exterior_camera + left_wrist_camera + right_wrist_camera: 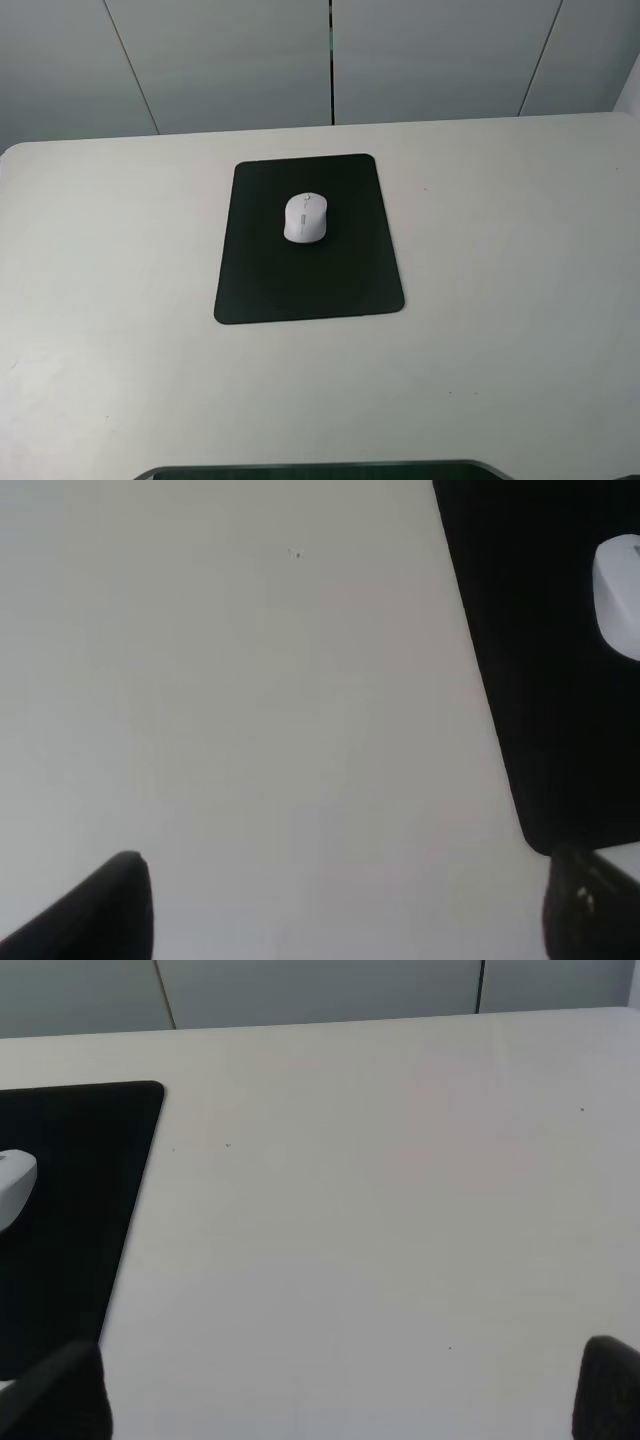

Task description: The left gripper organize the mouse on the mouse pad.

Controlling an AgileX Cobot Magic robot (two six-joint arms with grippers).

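The white mouse (305, 217) lies on the upper middle of the black mouse pad (300, 285), which sits flat at the centre of the white table. Neither arm appears in the exterior high view. In the left wrist view, the left gripper (350, 905) is open, its dark fingertips (115, 900) spread wide over bare table, with the pad (540, 630) and part of the mouse (620, 590) off to one side. The right gripper (340, 1390) is also open above bare table, away from the pad (70, 1200) and the mouse edge (14, 1185).
The white table (520, 300) reaches to a grey panelled wall (330, 60) at the back. A dark shape (320, 470) lines the table's near edge. Nothing else lies on the table.
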